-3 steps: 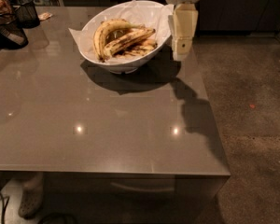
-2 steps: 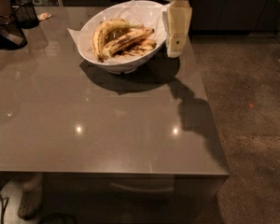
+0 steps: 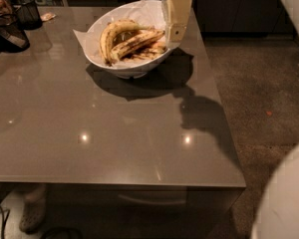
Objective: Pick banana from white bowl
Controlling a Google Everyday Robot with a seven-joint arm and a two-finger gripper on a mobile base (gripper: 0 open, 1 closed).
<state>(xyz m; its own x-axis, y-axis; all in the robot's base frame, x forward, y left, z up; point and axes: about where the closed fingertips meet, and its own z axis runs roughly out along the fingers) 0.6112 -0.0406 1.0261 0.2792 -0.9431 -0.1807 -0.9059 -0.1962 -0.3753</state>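
1. On my feed the cream-coloured, block-shaped gripper point(image 3: 175, 37) hangs down from the top edge of the view. It is over the right-hand rim of the wide, glossy white bowl point(image 3: 117, 67).
2. I see it side-on, so I cannot tell whether the jaws stand apart or together.
3. The long, slim, brown-streaked banana point(image 3: 137, 41) lies inside the bowl. It slants from lower left up to the right, and its right end is just beside the lower end of the gripper. I cannot tell whether the two touch.
4. A plumper, cleaner yellow banana point(image 3: 108, 36) curves along the left side of the bowl, against the streaked one. More dark-streaked fruit lies below them, too jumbled to make out.
5. Crinkled white paper point(image 3: 145, 10) lines the bowl and sticks up past the rim at the back and the left.
6. The bowl sits towards the far right of a smooth grey bench point(image 3: 104, 133). Its shadow falls in front of it and the robot arm's shadow runs on to the right edge.
7. Far left on the bench is a black mesh cup point(image 3: 28, 13), well apart from the bowl, with a dark object point(image 3: 8, 33) in front of it that I cannot identify.
8. A white rounded part of the robot point(image 3: 285, 198) fills the lower right corner, over the dark speckled floor point(image 3: 261, 88).
9. Under the bench's near left corner I can see a pale shoe point(image 3: 32, 216).
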